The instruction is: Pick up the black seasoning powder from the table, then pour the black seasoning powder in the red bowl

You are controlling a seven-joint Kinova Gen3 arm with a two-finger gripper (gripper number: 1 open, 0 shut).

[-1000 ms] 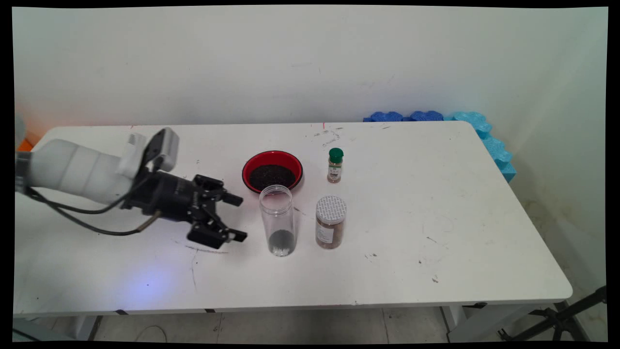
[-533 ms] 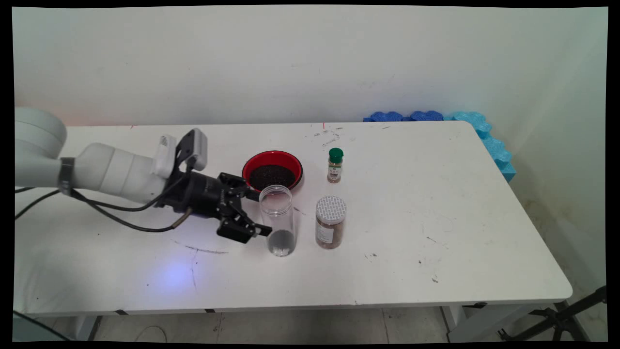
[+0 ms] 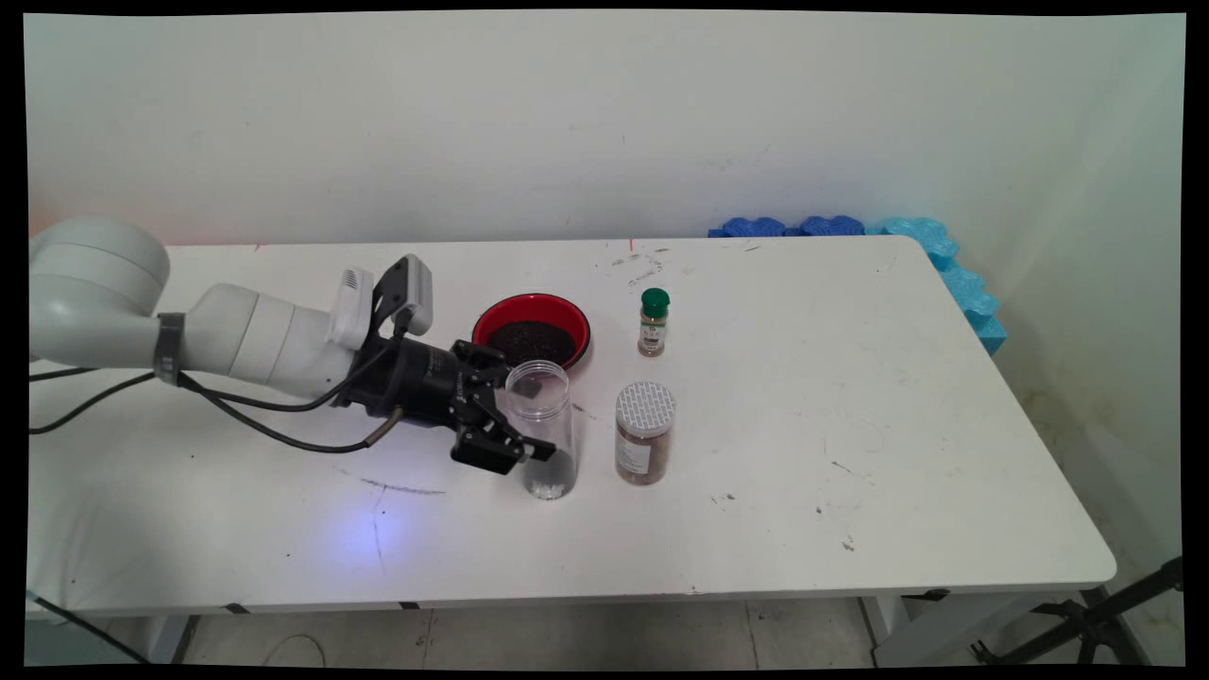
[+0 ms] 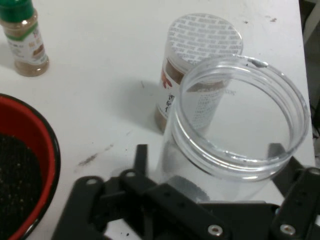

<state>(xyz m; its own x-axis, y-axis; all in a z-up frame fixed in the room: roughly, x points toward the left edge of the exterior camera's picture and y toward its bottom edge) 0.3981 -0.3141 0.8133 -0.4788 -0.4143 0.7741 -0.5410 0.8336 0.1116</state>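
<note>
The gripper [image 3: 531, 417] is slanted about halfway down from the left, jaws apart with one finger on each side of the clear open jar [image 3: 540, 430], not yet clamped. The jar is stood upright mid-desk [image 3: 850, 425], red bowl [image 3: 531, 331] just behind, grey-lidded spice jar [image 3: 645, 433] just right, green-capped shaker [image 3: 653, 322] farther back.

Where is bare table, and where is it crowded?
Bare: right of the silver-lidded jar and the front strip. Crowded: the claw straddles the clear jar, with the red bowl and green-capped shaker close behind.
</note>
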